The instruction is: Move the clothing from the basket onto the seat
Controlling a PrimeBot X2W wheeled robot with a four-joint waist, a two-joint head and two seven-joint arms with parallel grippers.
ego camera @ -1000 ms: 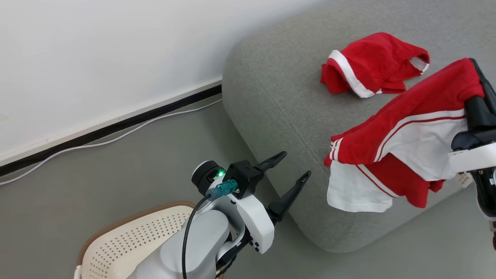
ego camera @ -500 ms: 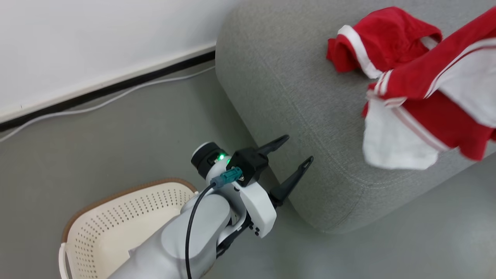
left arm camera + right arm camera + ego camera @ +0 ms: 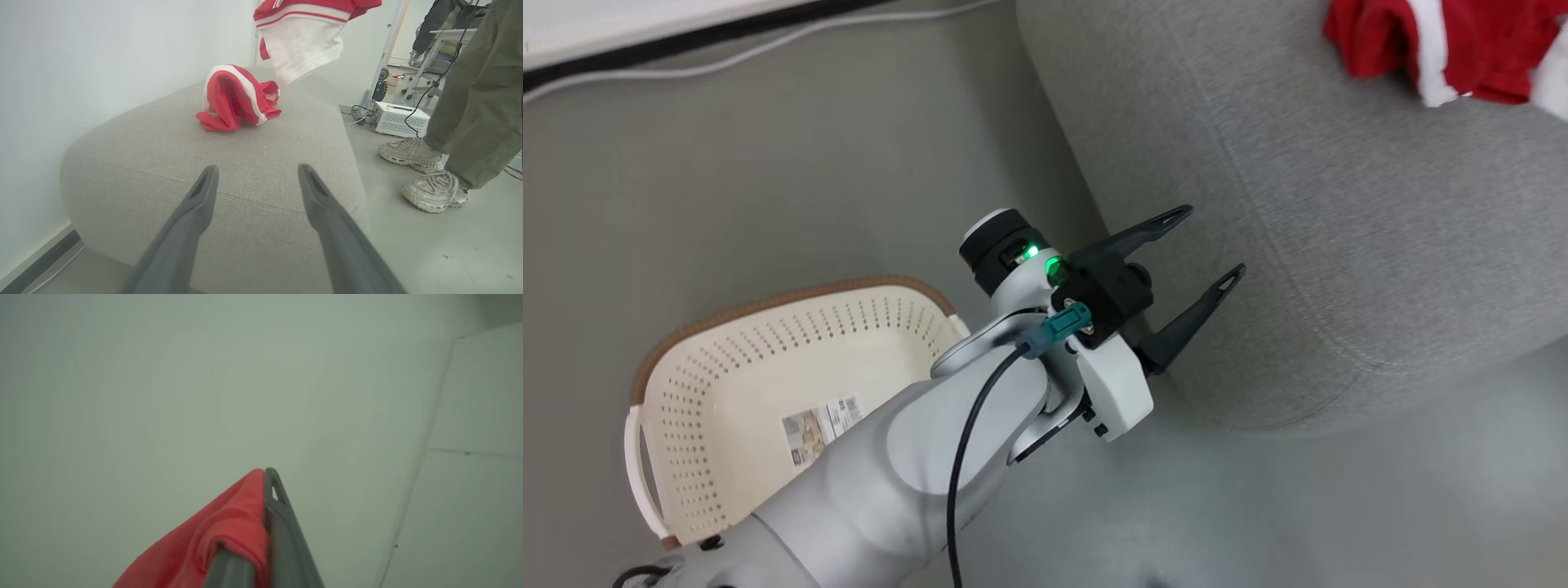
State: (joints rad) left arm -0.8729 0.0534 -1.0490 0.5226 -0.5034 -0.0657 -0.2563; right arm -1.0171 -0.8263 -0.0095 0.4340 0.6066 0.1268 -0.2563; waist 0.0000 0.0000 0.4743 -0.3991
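The cream basket point(image 3: 792, 296) stands on the floor at lower left; its visible inside shows just a paper label point(image 3: 821, 418), and my left forearm covers its near end. My left gripper point(image 3: 1210, 243) is open, hovering beside the rounded end of the grey seat point(image 3: 1339, 245) with nothing between its fingers point(image 3: 204, 196). One red and white piece of clothing point(image 3: 233, 98) lies crumpled on the seat point(image 3: 163, 163), also in the head view's top right corner point(image 3: 1388, 37). A second garment point(image 3: 306, 36) hangs in the air above the seat. My right gripper point(image 3: 267, 473) is shut on red fabric point(image 3: 229, 531).
A person's legs in olive trousers point(image 3: 478, 94) and pale shoes point(image 3: 433, 192) stand right of the seat. A white box point(image 3: 400, 118) with cables sits on the floor beyond. A white cable point(image 3: 727, 61) and dark skirting run along the wall.
The head camera has tilted down, so more of the basket shows. The hanging garment and the right gripper have slid out of the head view at upper right. The left gripper stays open.
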